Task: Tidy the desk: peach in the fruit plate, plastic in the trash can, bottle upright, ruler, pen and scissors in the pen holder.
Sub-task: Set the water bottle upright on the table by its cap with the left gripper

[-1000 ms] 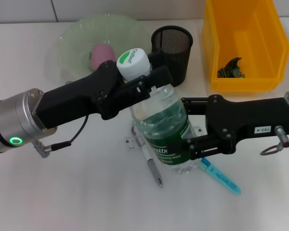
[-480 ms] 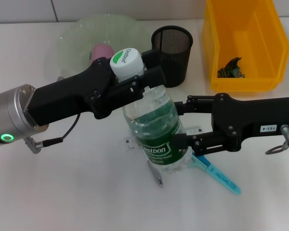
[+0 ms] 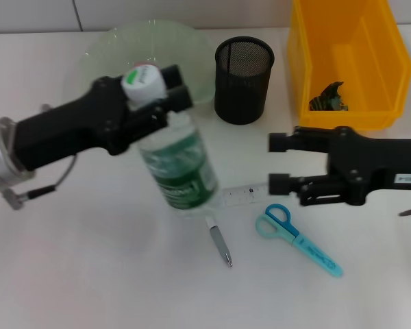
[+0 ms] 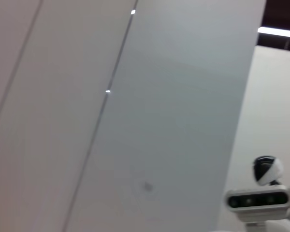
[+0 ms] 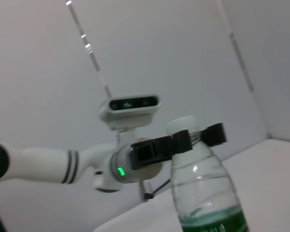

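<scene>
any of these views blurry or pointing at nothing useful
Head view: mostly sharp, soft shadows; the bottle and the left claw at its cap look slightly smeared. Left wrist view: blurred, showing only wall panels and the robot's head, no desk. Right wrist view: bottle near, a little soft.

A plain white surface fills most of the head view, smooth and evenly lit, with soft shadows only. Along its far edge stands a pale wall of large panels, with one dark seam running up near the far left. The wrist views show more of the room: light grey wall panels divided by thin slanting seams that catch small glints of light, and a dark strip with a bright line of lamp overhead.
</scene>
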You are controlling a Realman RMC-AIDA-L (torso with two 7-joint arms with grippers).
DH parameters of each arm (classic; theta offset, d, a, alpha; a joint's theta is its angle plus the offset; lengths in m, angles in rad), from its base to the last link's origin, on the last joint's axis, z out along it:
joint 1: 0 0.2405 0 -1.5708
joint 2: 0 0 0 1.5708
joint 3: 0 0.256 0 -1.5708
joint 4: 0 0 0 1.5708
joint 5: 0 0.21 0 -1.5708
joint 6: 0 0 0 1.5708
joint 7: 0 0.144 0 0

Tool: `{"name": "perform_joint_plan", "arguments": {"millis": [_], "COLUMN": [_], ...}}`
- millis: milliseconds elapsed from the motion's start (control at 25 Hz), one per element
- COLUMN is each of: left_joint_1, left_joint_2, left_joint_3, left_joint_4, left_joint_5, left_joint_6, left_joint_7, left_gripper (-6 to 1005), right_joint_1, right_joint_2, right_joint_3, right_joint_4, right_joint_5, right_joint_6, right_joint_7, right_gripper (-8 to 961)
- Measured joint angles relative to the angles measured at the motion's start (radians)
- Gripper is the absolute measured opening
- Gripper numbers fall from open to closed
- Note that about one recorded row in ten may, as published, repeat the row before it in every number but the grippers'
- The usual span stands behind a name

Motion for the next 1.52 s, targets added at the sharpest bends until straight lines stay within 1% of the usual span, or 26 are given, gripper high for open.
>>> {"name": "perform_joint_plan", "arguments": {"millis": [40,120,200,240,320,400,520,560,680,720,760,880,920,1120,1280,1440,1520], "left_joint_1": [0.014,0.030,0.057,0.057,0.088,0.096,0.117,0.117,0.115,0.111,0.111,0.100,0.095,0.087,0.083,0.081,0.079], "left_joint_2": [0.007,0.019,0.035,0.035,0.043,0.042,0.033,0.033,0.025,0.014,0.014,0.001,-0.008,-0.018,-0.021,-0.026,-0.027], "left_joint_3": [-0.006,-0.018,-0.056,-0.056,-0.102,-0.114,-0.143,-0.143,-0.144,-0.143,-0.143,-0.133,-0.131,-0.131,-0.132,-0.130,-0.128], "left_joint_4": [0.015,0.023,0.025,0.025,0.027,0.027,0.027,0.027,0.024,0.031,0.031,0.043,0.044,0.049,0.049,0.043,0.039], "left_joint_5": [0.000,0.000,0.002,0.002,0.004,0.004,0.004,0.004,0.003,0.003,0.003,0.005,0.007,0.027,0.034,0.034,0.034], "left_joint_6": [-0.015,-0.028,-0.038,-0.038,-0.068,-0.079,-0.152,-0.152,-0.225,-0.268,-0.268,-0.324,-0.349,-0.375,-0.381,-0.390,-0.417], "left_joint_7": [0.000,0.002,0.029,0.029,0.097,0.124,0.208,0.208,0.231,0.240,0.240,0.244,0.253,0.273,0.284,0.332,0.353], "left_gripper": [421,421,421,421,421,421,421,421,421,420,420,420,420,420,420,420,419], "right_joint_1": [0.000,-0.022,-0.033,-0.033,-0.041,-0.042,-0.042,-0.042,-0.041,-0.039,-0.038,-0.037,-0.037,-0.034,-0.030,-0.028,-0.027], "right_joint_2": [0.000,-0.004,-0.007,-0.007,-0.008,-0.008,-0.004,-0.004,-0.002,-0.001,-0.001,0.000,0.000,0.000,0.000,0.000,0.000], "right_joint_3": [0.000,0.030,0.047,0.047,0.070,0.078,0.080,0.080,0.080,0.080,0.080,0.079,0.078,0.077,0.076,0.075,0.073], "right_joint_4": [0.000,0.002,0.003,0.003,0.006,0.009,0.011,0.011,0.011,0.012,0.012,0.013,0.013,0.017,0.023,0.024,0.024], "right_joint_5": [0.000,0.000,-0.004,-0.004,-0.020,-0.033,-0.048,-0.048,-0.050,-0.050,-0.051,-0.051,-0.051,-0.052,-0.052,-0.052,-0.052], "right_joint_6": [0.000,0.000,0.001,0.001,0.003,0.005,0.008,0.008,0.009,0.009,0.009,0.009,0.009,0.009,0.009,0.008,0.008], "right_joint_7": [0.000,-0.006,-0.013,-0.013,-0.019,-0.020,-0.024,-0.024,-0.027,-0.028,-0.028,-0.028,-0.028,-0.028,-0.029,-0.030,-0.033], "right_gripper": [840,840,840,840,840,840,840,840,840,839,839,839,839,839,839,839,839]}}
